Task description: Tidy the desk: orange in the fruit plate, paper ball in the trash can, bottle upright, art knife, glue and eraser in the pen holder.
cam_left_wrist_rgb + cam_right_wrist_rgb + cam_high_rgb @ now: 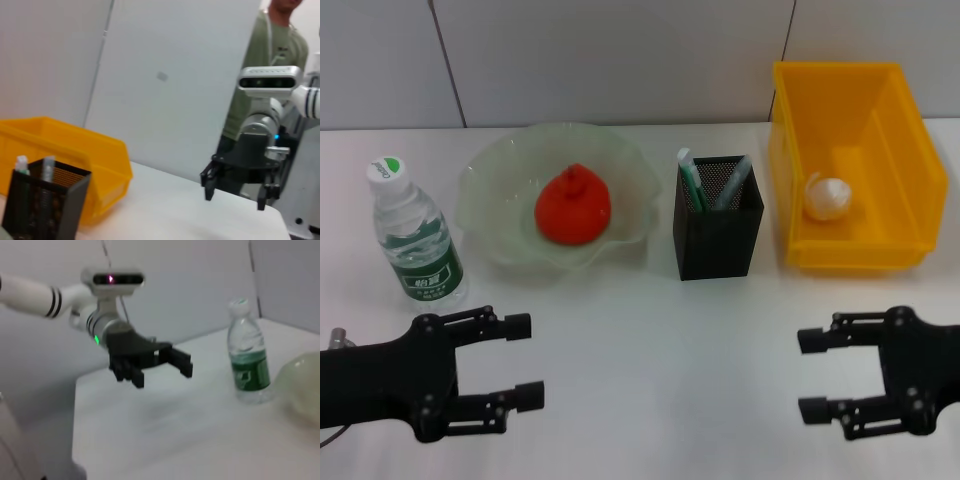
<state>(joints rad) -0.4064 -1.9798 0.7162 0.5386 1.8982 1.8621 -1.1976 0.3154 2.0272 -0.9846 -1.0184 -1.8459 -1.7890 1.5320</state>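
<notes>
The orange (573,206) lies in the pale-green fruit plate (480,185). The bottle (415,238) stands upright on the desk (650,350) to the plate's left. The paper ball (827,197) lies inside the yellow trash can (880,110). The black mesh pen holder (718,225) stands between plate and can, with two slim items sticking out of it. The eraser is not visible. My left gripper (525,360) is open and empty near the front left. My right gripper (808,375) is open and empty near the front right.
The left wrist view shows the pen holder (42,205), the trash can (70,150) and my right gripper (235,192) farther off. The right wrist view shows my left gripper (172,362), the bottle (247,360) and the plate's edge (300,382). A person stands beyond the desk.
</notes>
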